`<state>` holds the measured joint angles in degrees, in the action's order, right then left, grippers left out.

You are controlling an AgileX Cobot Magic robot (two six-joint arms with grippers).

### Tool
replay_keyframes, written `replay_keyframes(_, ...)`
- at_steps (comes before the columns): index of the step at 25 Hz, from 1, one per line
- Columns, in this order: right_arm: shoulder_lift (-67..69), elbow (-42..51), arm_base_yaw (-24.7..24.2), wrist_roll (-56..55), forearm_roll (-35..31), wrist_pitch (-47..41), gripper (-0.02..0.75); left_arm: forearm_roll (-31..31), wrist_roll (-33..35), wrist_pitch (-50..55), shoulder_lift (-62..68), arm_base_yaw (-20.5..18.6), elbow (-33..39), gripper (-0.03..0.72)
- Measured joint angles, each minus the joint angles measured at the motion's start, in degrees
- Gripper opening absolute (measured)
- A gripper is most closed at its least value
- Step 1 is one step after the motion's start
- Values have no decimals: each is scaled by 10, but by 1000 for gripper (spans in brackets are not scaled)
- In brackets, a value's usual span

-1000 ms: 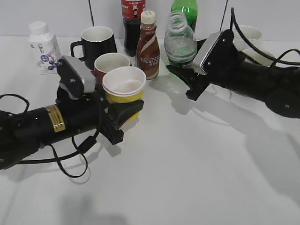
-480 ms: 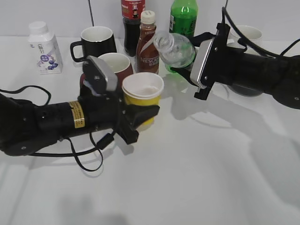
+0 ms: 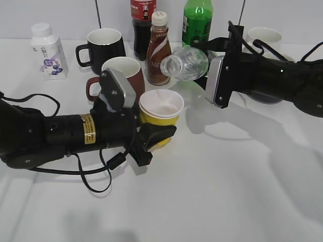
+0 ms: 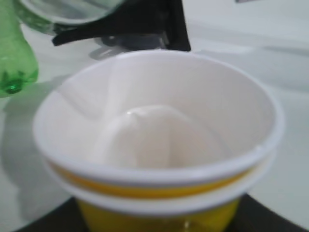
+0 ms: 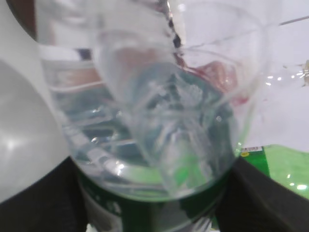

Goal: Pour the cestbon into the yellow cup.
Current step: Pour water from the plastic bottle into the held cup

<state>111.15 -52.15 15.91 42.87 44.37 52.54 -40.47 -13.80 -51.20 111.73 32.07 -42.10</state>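
My left gripper (image 3: 157, 135) is shut on the yellow cup (image 3: 160, 117), holding it upright above the table; its white inside (image 4: 159, 130) fills the left wrist view and looks empty. My right gripper (image 3: 204, 70) is shut on the cestbon (image 3: 187, 62), tipped almost level with its open mouth pointing left, above and just behind the cup's rim. The bottle (image 5: 149, 111) fills the right wrist view, with water lying along its side and the dark green label at the bottom. No stream of water shows.
A dark red mug (image 3: 121, 70) stands just behind the left gripper, and a black mug (image 3: 105, 44) beyond it. A brown Nescafe bottle (image 3: 158, 48), a cola bottle (image 3: 143, 20) and a green soda bottle (image 3: 197, 21) stand at the back. A white milk bottle (image 3: 46, 50) stands far left, white cups (image 3: 265, 36) behind the right arm.
The left gripper has carried the yellow cup to the right. The right gripper has tipped the cestbon from upright to almost level, mouth toward the cup.
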Motion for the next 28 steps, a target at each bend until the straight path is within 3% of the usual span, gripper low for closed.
replay_keyframes(28, 0, 0, 0, 155, -28, -19, 484, -7, 0, -11, 0, 0, 0, 332)
